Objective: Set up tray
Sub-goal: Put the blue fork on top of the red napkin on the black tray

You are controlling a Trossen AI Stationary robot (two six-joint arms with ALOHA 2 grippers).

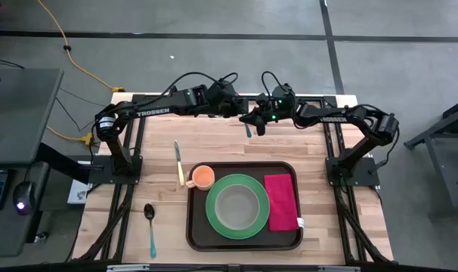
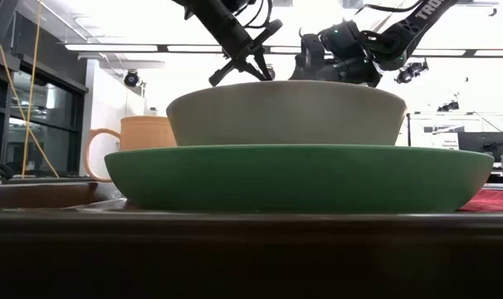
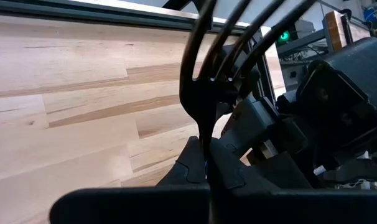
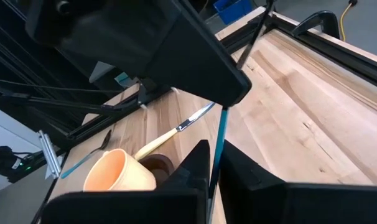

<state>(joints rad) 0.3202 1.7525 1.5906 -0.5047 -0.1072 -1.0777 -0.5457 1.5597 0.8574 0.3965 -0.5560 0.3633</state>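
Plate (image 1: 237,205), bowl (image 1: 237,207), cup (image 1: 202,177), napkin (image 1: 282,202) on tray (image 1: 195,234) | both claws clenched on fork (image 1: 249,130), mid handoff | knife (image 1: 178,163) + spoon (image 1: 150,224) left

**Camera Placement**

The high view looks straight down on the whole table (image 1: 236,143). The low view sits at tabletop height, close against the green plate (image 2: 297,177). Each wrist view faces forward past its own fingers. High and right wrist views share the orange cup (image 1: 202,177) and knife (image 4: 176,129).

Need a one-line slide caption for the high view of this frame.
Both grippers, left and right, shut on a fork above the table's far edge; tray holds plate, bowl, cup, napkin.
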